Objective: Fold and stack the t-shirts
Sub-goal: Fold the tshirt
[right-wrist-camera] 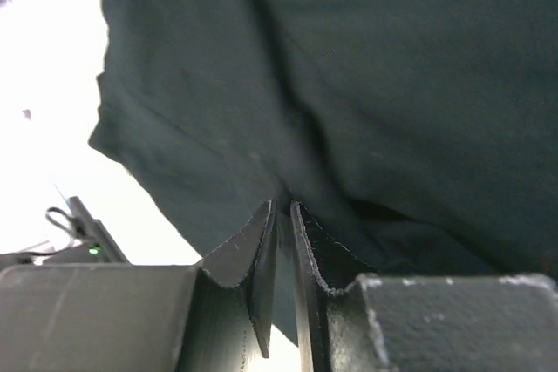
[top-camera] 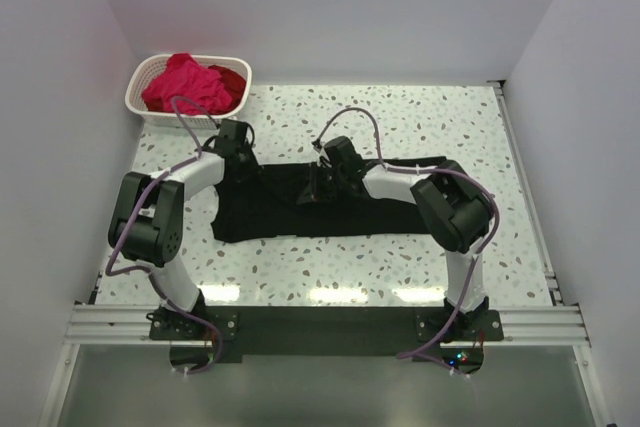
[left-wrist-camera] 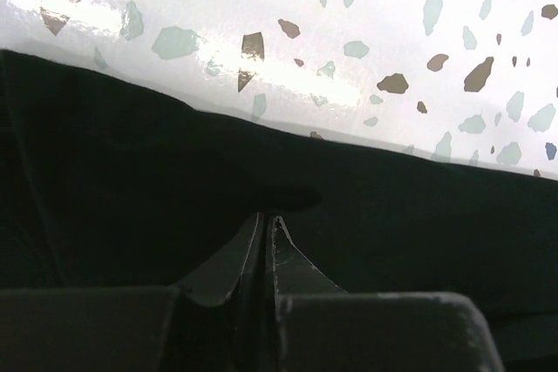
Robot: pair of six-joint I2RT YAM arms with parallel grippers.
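A large black t-shirt [top-camera: 300, 215] lies flat across the middle of the table as a wide band. My left gripper [top-camera: 243, 169] is at its far left edge. In the left wrist view the left gripper [left-wrist-camera: 264, 215] is shut, pinching the black t-shirt [left-wrist-camera: 392, 215] just inside its hem. My right gripper [top-camera: 316, 187] is down on the middle of the shirt. The right wrist view shows the right gripper [right-wrist-camera: 282, 205] shut on a raised fold of the black t-shirt [right-wrist-camera: 392, 84]. A magenta-pink t-shirt [top-camera: 185, 82] and a deep red one [top-camera: 232, 79] lie bunched in the basket.
The white lattice basket [top-camera: 135, 99] stands at the far left corner of the speckled table [top-camera: 420, 117]. White walls close in on the left, back and right. Both arm bases sit on the rail at the near edge.
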